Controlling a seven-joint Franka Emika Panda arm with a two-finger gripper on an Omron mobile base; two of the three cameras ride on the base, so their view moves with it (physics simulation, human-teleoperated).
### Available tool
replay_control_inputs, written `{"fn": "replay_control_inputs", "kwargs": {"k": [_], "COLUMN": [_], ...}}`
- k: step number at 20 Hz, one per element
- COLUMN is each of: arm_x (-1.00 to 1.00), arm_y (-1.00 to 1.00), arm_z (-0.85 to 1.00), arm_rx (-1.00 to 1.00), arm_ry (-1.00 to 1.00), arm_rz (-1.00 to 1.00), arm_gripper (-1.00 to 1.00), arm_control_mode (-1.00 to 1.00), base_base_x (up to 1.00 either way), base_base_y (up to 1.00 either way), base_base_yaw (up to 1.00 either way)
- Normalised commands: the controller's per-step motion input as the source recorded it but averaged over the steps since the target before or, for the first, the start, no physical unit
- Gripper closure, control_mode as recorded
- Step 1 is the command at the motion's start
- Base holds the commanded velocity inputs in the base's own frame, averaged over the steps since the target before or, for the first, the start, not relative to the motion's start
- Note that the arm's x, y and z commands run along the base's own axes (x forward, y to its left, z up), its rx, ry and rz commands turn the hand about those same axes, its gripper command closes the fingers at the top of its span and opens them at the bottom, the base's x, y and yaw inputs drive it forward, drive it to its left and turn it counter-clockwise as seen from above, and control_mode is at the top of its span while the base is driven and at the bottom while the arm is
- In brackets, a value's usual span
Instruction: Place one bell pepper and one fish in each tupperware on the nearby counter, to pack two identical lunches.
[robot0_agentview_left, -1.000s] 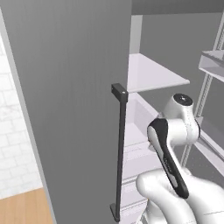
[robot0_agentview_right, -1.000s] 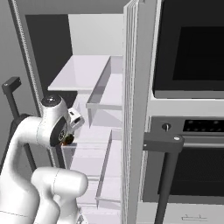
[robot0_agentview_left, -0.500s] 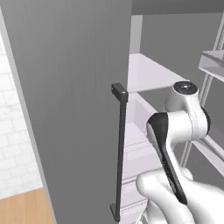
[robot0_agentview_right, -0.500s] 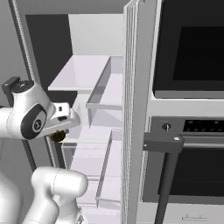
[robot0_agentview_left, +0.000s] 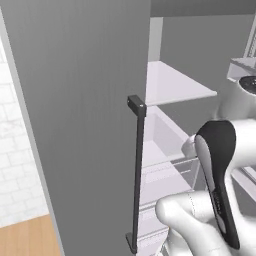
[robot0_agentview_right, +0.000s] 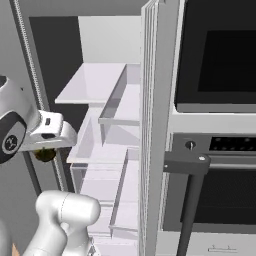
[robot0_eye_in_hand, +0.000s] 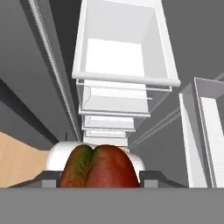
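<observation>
Bell pepper (robot0_eye_in_hand: 98, 167) is sitting clamped in my gripper (robot0_eye_in_hand: 98, 177) outside the open fridge (robot0_agentview_right: 107, 125); I am steering it slowly clear of the door (robot0_agentview_left: 75, 110).

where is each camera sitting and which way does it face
Left base view: behind the arm's left, facing the grey fridge door with its black bar handle; white arm at lower right.
Right base view: behind its right, facing the fridge's white shelves and black built-in oven; arm at left.
Hand view: on the hand, looking at a white fridge drawer; a red-green bell pepper sits between the fingers.
Both base views share the open fridge interior.
</observation>
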Motion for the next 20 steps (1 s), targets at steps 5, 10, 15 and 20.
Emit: {"fn": "replay_control_inputs", "kwargs": {"k": [5, 10, 15, 20], "arm_x": [-0.79, 0.0, 0.0, 0.0], "arm_y": [0.0, 0.0, 0.0, 0.0], "arm_z": [0.11, 0.0, 0.0, 0.0], "arm_rx": [0.12, 0.0, 0.0, 0.0], "arm_ry": [-0.13, 0.0, 0.0, 0.0], "arm_rz": [-0.01, 0.0, 0.0, 0.0], "arm_gripper": [1.0, 1.0, 1.0, 1.0], "arm_control_mode": [1.0, 1.0, 1.0, 1.0], "base_base_x": [-0.2, -1.0, -0.92, 0.15], "base_base_y": [-0.02, -0.43, -0.75, -1.0], "base_base_yaw": [-0.01, -0.06, -0.11, -0.05]}}
